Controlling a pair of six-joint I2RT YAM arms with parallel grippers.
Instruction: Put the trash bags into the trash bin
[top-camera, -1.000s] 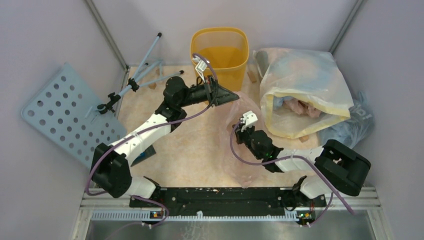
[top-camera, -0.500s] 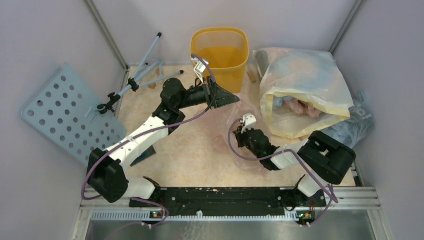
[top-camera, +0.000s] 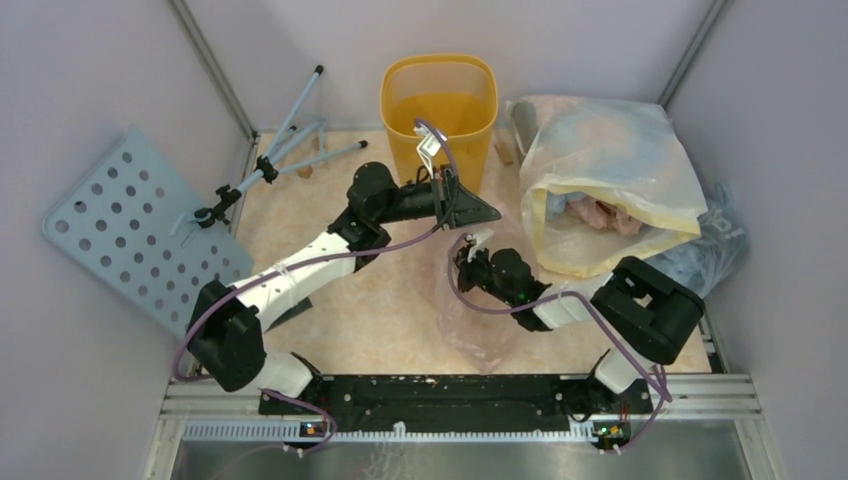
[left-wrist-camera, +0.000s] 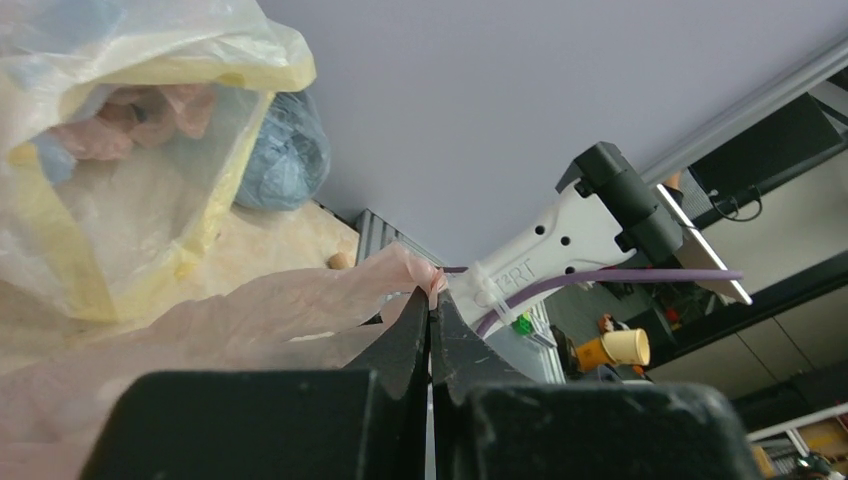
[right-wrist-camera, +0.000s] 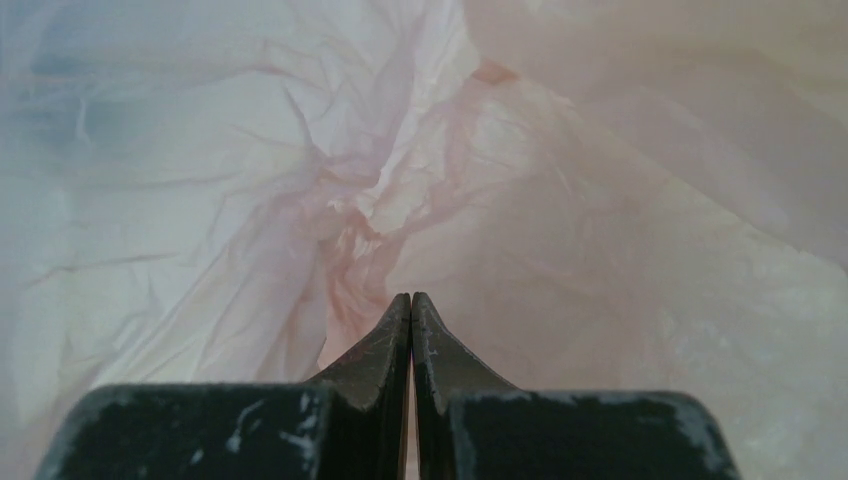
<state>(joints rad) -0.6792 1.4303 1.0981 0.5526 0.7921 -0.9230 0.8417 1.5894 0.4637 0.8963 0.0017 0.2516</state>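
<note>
Both your claws clench the thin, translucent pale pink plastic film bag (top-camera: 478, 325).
Your left gripper (left-wrist-camera: 431, 300) pinches its edge and your right gripper (right-wrist-camera: 411, 298) nips gathered film; since half a second ago the left has shifted only slightly at the front right corner of the yellow-orange translucent plastic wastebasket (top-camera: 466, 150), and the bag hangs in front of it, outside.

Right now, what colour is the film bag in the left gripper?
Pale translucent pink; the trash bag shows best in the right wrist view.

left arm (top-camera: 300, 265) extended, fingers (left-wrist-camera: 405, 340) pinched together, right arm (top-camera: 560, 305) folded, fingers (right-wrist-camera: 385, 350) pinched
</note>
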